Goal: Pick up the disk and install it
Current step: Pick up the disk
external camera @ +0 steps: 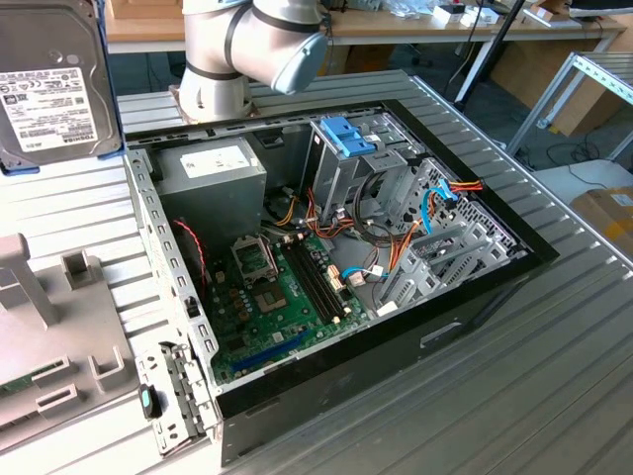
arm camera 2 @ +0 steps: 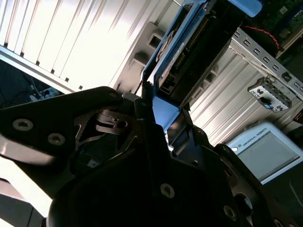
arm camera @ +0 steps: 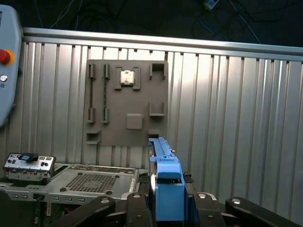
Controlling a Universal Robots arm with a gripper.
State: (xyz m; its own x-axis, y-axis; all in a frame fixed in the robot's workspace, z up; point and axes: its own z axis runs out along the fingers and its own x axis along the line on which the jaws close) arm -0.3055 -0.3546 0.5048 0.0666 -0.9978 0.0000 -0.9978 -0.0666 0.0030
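Observation:
The disk (external camera: 54, 84) hangs in the air at the exterior view's upper left, its white label facing the camera and a light-blue rail along its right edge. In the second wrist view the disk (arm camera 2: 189, 52) sticks out from my black gripper (arm camera 2: 163, 116), which is shut on its near end. The first wrist view shows the disk (arm camera: 163, 165) edge-on, blue rail upright, clamped in my gripper (arm camera: 168, 203). The open computer case (external camera: 148, 228) lies on the table to the disk's right in the exterior view, with a metal drive cage (external camera: 341, 173) at its far side.
A small blue latch (external camera: 346, 137) sits atop the drive cage. Cables and a motherboard (external camera: 287, 287) fill the case. A grey fixture board (arm camera: 125, 101) lies on the ribbed metal table (external camera: 554, 376). A teach pendant (arm camera: 7, 61) sits near the case. The arm's base (external camera: 213, 79) stands behind the case.

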